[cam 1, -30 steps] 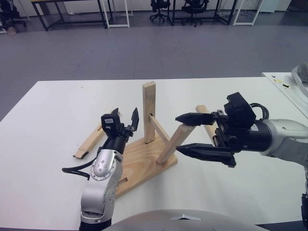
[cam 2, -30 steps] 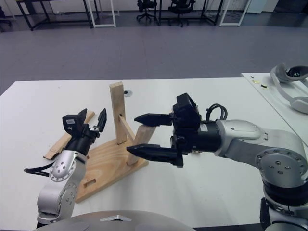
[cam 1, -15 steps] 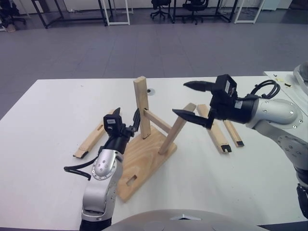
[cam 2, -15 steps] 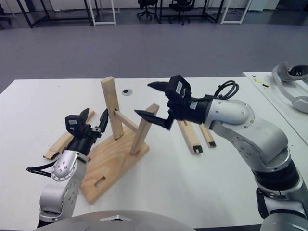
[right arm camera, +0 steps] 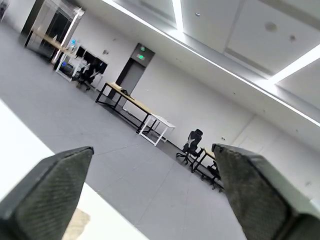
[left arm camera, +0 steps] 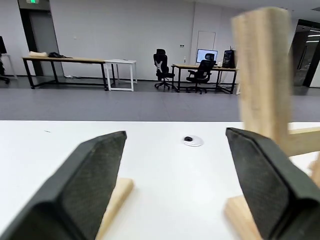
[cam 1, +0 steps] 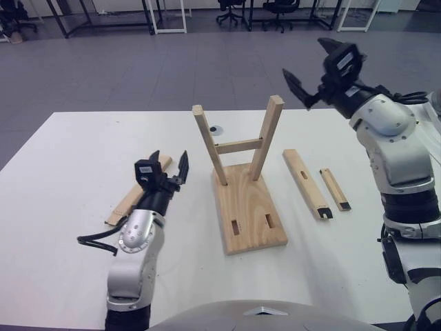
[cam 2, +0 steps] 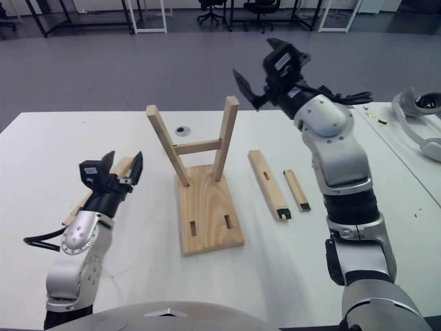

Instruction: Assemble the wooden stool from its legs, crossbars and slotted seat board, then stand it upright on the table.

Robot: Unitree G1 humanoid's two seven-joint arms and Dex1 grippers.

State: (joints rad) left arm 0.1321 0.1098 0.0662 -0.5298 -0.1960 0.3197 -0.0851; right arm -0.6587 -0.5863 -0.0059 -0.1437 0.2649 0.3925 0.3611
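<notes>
The left arm [cam 1: 132, 265] and right arm [cam 1: 398, 148] are silver-grey, with smooth rounded shells and dark joint seams. A round cap [cam 1: 131, 238] on the left arm is ringed by small dark screws, and a black cable [cam 1: 93, 243] loops out at its nine o'clock. Black cables [cam 2: 350, 97] arch over the right wrist. The left tool [cam 1: 167, 164] and right tool [cam 1: 320, 65] are black, with wedge-shaped fingers and finely textured pads [left arm camera: 92, 175].

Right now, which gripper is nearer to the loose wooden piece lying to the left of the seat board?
Left. The left gripper is open well above the table, higher than the loose wooden piece. The right gripper is raised far off, on the other side of the seat board.
</notes>
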